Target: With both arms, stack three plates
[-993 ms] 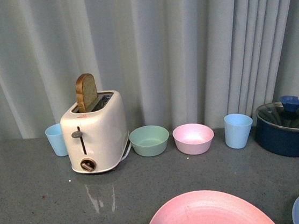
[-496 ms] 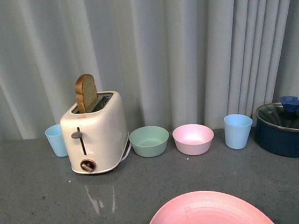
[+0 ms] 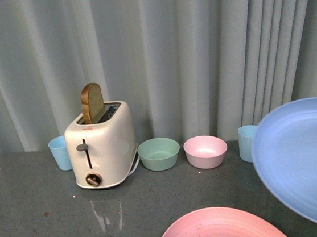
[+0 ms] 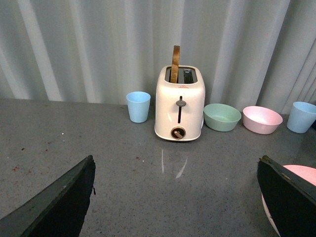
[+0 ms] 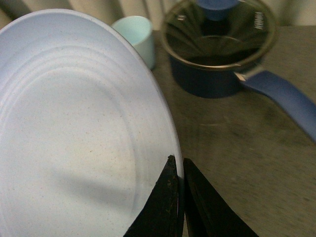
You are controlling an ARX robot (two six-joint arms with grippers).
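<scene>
The light blue plate (image 3: 306,161) hangs tilted in the air at the right of the front view, its face turned toward the camera. My right gripper (image 5: 178,165) is shut on the rim of the light blue plate (image 5: 74,128), one finger on each side. The pink plate (image 3: 217,231) lies flat on the grey table at the bottom middle, and a sliver of this pink plate (image 4: 301,174) shows beside the left gripper's finger. My left gripper (image 4: 175,185) is open and low over bare table. The cream-beige plate is out of view.
Along the curtain stand a blue cup (image 3: 60,152), a cream toaster (image 3: 100,145) with a bread slice, a green bowl (image 3: 159,153), a pink bowl (image 3: 206,151) and a second blue cup (image 3: 246,142). A dark blue lidded pot (image 5: 217,49) sits behind the lifted plate.
The light blue plate lay low at the bottom right corner, slid out of frame, and now is raised and tilted high at the right, covering the pot. The pink plate has not moved.
</scene>
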